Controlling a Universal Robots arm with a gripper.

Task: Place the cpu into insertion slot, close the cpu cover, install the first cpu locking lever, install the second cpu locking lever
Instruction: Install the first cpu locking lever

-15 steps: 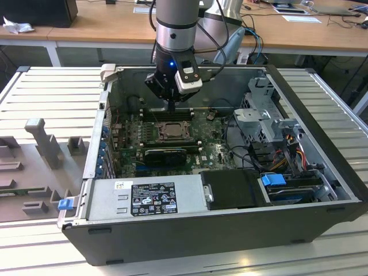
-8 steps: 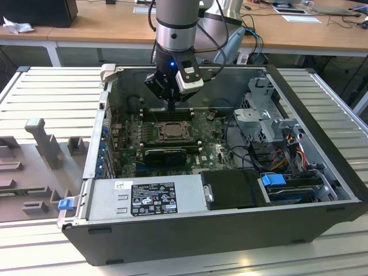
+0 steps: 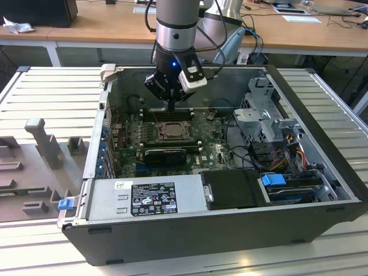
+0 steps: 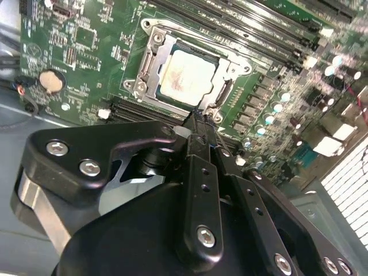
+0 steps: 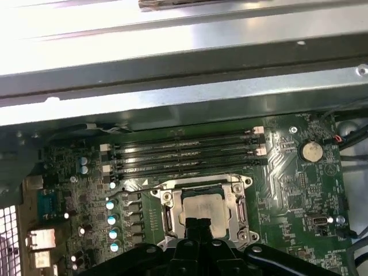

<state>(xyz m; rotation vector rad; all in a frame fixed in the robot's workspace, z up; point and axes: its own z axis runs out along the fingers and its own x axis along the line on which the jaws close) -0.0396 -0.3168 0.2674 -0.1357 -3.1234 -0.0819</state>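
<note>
Cpu point(image 4: 187, 77) sits flat in the insertion slot point(image 4: 135, 86) on the green board point(image 4: 86, 52), inside the open computer case point(image 3: 190, 236). Cpu cover point(image 4: 156, 63) lies down around it, with the chip top showing through its window. Gripper point(image 4: 201, 122) hangs over 1 edge of the slot, fingers clenched together with nothing between them. Whether the tips touch the frame, cannot tell. Long black memory slots point(image 5: 184, 152) run just beside the slot.
</note>
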